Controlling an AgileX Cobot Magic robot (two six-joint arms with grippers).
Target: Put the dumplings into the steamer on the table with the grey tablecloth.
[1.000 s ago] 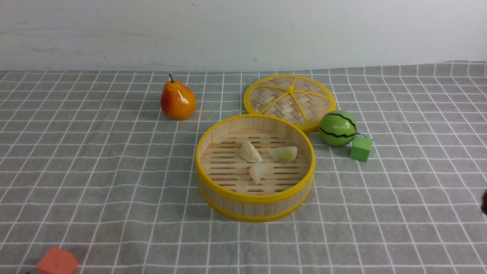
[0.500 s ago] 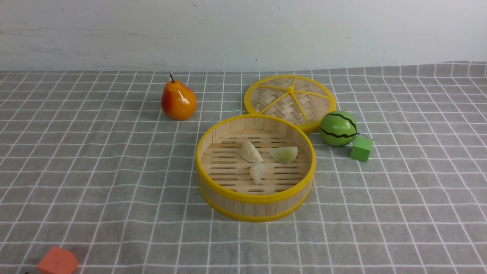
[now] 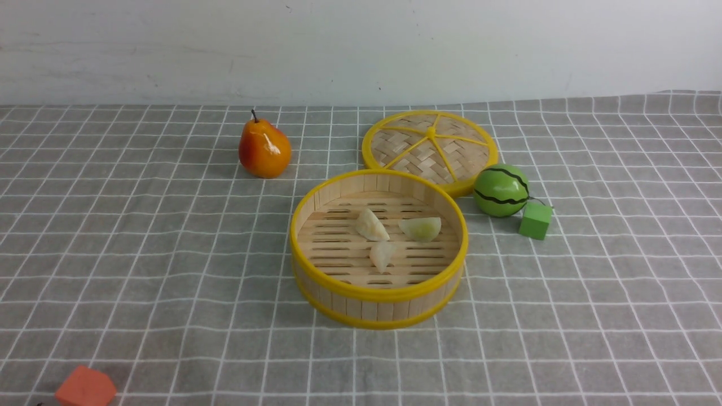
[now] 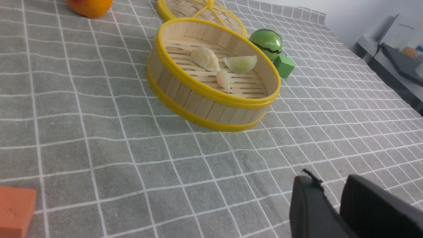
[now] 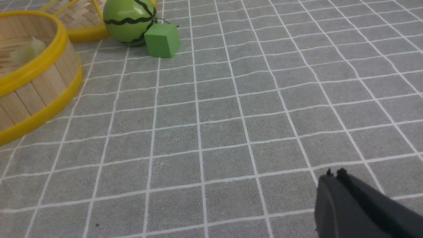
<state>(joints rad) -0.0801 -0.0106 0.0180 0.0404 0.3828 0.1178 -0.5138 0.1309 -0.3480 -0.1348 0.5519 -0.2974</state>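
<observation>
The steamer [image 3: 378,294] stands mid-table on the grey tablecloth [image 3: 141,254]. Three dumplings lie on its slatted floor: one [image 3: 371,224] at the middle, one [image 3: 420,228] to its right, one [image 3: 382,255] nearer me. The left wrist view shows the steamer [image 4: 198,102] with the same dumplings [image 4: 205,59] inside. My left gripper [image 4: 330,181] hovers over bare cloth on the near side of the steamer, empty, jaws a little apart. My right gripper [image 5: 333,173] is shut and empty over bare cloth to the steamer's [image 5: 33,89] right. Neither gripper shows in the front view.
The woven lid [image 3: 430,148] lies flat behind the steamer. A green striped ball [image 3: 501,190] and a green cube [image 3: 535,220] sit to its right. A pear [image 3: 264,148] stands back left. An orange cube [image 3: 86,387] lies at the near left.
A dark part of the right arm at the front view's right edge one second ago has gone out of view. The steamer and dumplings have not moved.
</observation>
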